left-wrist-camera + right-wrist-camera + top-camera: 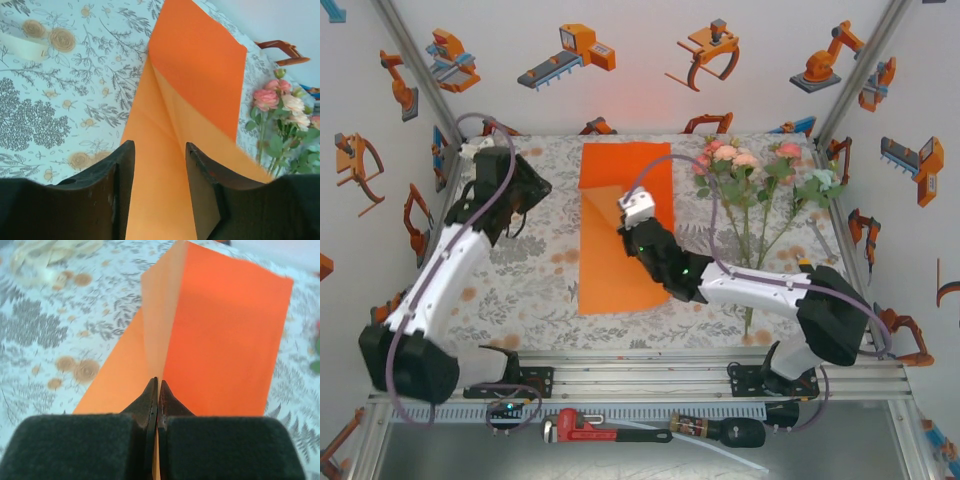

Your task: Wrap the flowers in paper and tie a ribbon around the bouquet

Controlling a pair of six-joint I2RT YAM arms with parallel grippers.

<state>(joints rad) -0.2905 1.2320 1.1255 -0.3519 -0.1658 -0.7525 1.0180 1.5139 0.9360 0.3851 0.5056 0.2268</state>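
Top view with both wrist views. A large, smooth, bright orange rectangular sheet of paper (610, 165) lies on the middle of the bench (530, 290), which is covered by a pale cloth printed with grey leaves and tan blossoms. The sheet's long side runs away from the arm bases. Along its left part the paper is raised into a crease, and a paler orange face shows beneath the lifted flap.

The right hand (157, 395) reaches over the sheet from the right. Its two dark fingers are pressed together on the raised fold, and the orange edge stands up from between the tips.

The left hand (160, 150) is in the air to the left of the sheet. Its black fingers (125, 170) stand moderately apart with nothing clamped between them, and flat paper shows through the gap.

The flowers (752, 185), a loose bunch of small pink, peach and pale blue roses with green leaves and long thin green stems, lie on the bench just right of the paper and apart from it. The blooms point towards the far wall and the stems towards the arm bases.

The ribbon (22, 46), a narrow cream-white strip of soft fabric, rests on the cloth to the left of the paper, apart from both hands.
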